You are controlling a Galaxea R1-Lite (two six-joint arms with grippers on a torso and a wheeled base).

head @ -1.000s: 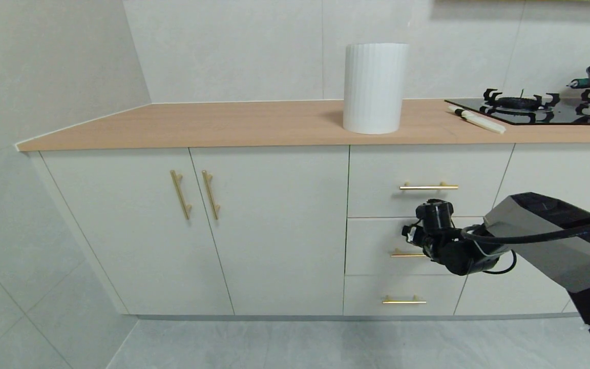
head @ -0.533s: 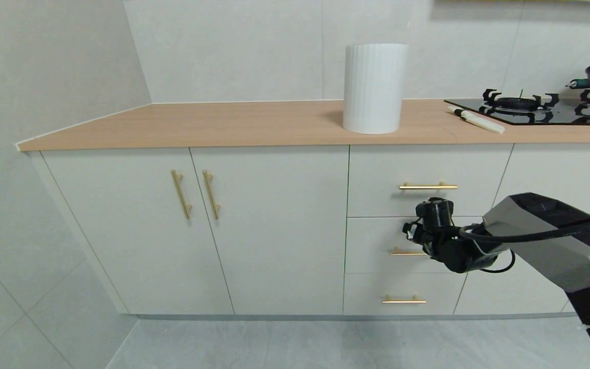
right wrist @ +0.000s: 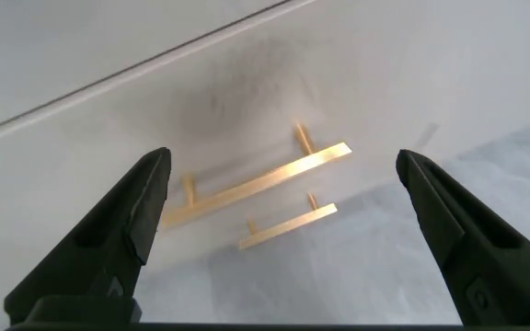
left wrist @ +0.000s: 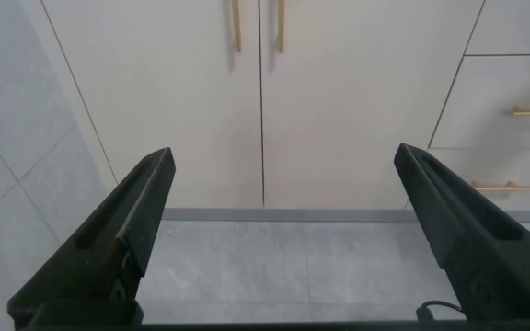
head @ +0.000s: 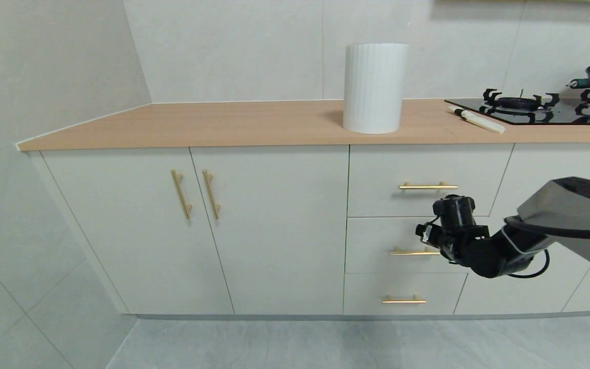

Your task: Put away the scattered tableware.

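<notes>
the right gripper (right wrist: 282, 164) hangs at the middle drawer handle (head: 410, 252), fingers spread wide. the left gripper (left wrist: 283, 156) is spread too, low down, facing the cupboard doors (left wrist: 357, 101). a pale utensil (head: 477, 121) lies on the counter (head: 223, 125) (touching the stove (head: 520, 102) edge), right of the white jar (head: 375, 87).

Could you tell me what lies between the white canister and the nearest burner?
In the head view, a pale utensil lies there on the countertop.
</notes>
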